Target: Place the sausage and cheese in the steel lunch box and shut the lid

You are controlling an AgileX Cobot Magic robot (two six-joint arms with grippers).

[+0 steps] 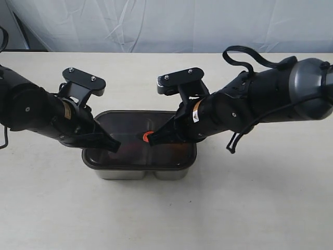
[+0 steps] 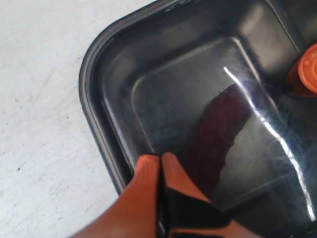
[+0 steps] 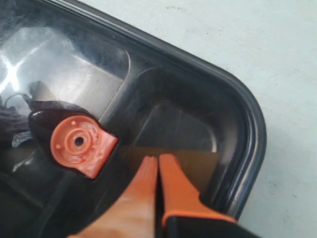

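The dark smoky lid (image 1: 136,136) lies on the steel lunch box (image 1: 139,173) in the middle of the table. Its orange valve tab (image 1: 148,137) (image 3: 81,145) sits at the centre. Through the lid the red sausage (image 2: 218,134) shows dimly in one compartment, and the cheese (image 3: 193,166) shows as a brownish wedge in the other. My left gripper (image 1: 114,147) (image 2: 161,159) is shut, its tips pressing on the lid near one corner. My right gripper (image 1: 151,140) (image 3: 158,161) is shut too, tips resting on the lid beside the valve tab, over the cheese.
The box stands on a pale table (image 1: 250,203) with bare surface on all sides. A white cloth backdrop (image 1: 171,23) hangs behind the table's far edge. Both arms lean inward over the box.
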